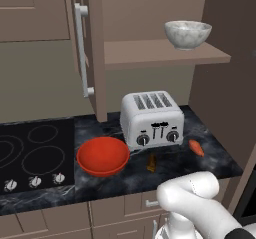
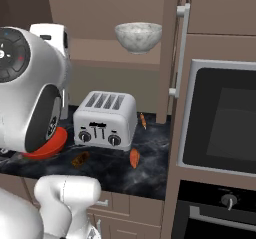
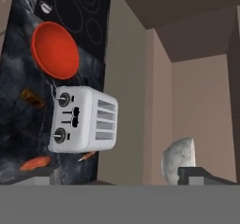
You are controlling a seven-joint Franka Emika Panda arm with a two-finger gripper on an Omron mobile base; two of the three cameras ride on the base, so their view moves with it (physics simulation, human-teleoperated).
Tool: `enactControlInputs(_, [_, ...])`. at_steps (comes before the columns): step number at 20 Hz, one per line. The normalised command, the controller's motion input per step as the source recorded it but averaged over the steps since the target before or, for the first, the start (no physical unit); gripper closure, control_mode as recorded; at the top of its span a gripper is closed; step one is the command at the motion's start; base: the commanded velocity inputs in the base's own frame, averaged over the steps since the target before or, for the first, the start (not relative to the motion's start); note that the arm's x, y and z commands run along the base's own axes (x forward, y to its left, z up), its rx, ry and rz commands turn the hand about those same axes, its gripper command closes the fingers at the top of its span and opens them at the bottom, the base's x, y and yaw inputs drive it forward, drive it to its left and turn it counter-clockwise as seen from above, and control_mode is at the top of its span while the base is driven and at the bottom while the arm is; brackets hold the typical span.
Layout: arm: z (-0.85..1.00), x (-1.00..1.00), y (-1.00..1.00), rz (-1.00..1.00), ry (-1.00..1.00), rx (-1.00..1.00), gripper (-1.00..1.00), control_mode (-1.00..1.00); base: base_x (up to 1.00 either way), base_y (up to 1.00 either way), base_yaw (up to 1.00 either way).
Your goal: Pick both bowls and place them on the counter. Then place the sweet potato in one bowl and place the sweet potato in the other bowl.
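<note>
Although the toaster carries knobs and levers on its front, no lettering on it can be read. The gripper is rolled sideways with its fingertips spread wide and nothing between them — the marbled bowl sits on the shelf just beside one tip. The red bowl rests on the counter beyond the toaster, well away from the fingers; one orange sweet potato lies near the other tip, and a brown one lies in front of the toaster.
</note>
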Motion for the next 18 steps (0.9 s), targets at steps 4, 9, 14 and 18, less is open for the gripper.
enactControlInputs(4, [0.10, 0.37, -0.09, 0.01, 0.00, 0.00, -1.00, -1.00, 0.00, 0.00, 0.00])
enactControlInputs(9, [0.02, 0.46, 0.00, 0.00, 0.00, 0.00, -1.00, -1.00, 0.00, 0.00, 0.00])
enactControlInputs(14, [-0.03, 0.42, 0.00, 0.00, -0.01, 0.00, -1.00, -1.00, 0.00, 0.00, 0.00])
enactControlInputs(18, [-0.01, 0.45, -0.01, -0.01, 0.00, 0.00, -1.00, -1.00, 0.00, 0.00, 0.00])
